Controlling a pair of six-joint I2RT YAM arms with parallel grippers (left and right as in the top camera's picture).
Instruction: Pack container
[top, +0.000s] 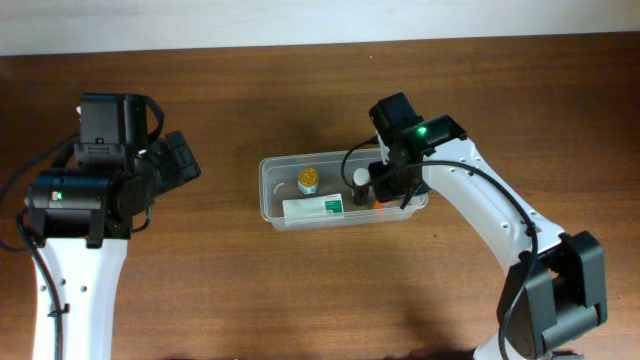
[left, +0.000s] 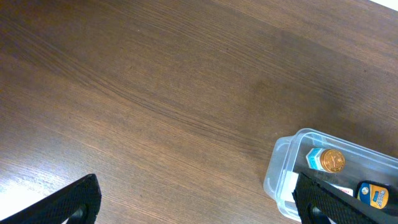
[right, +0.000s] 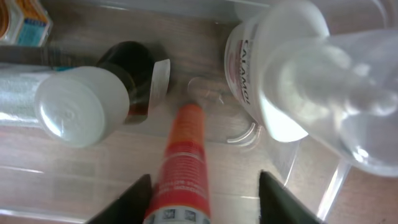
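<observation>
The clear plastic container (top: 270, 207) lies mid-table, holding a gold-capped jar (top: 309, 181), a white-and-green box (top: 312, 208) and a white-capped bottle (top: 359, 180). My right gripper (top: 392, 190) reaches down into its right end. In the right wrist view the right gripper (right: 202, 186) is open, with a red tube (right: 183, 158) lying between the fingers against the left one. A white cap (right: 81, 106), a dark bottle (right: 132, 62) and a clear pump bottle (right: 292, 68) stand around it. My left gripper (top: 185, 160) is open and empty, left of the container (left: 283, 168).
The left wrist view shows bare brown wood under the left gripper (left: 199, 202), and the gold-capped jar (left: 333, 160) inside the container's near end. A pale wall runs along the table's far edge (top: 200, 25).
</observation>
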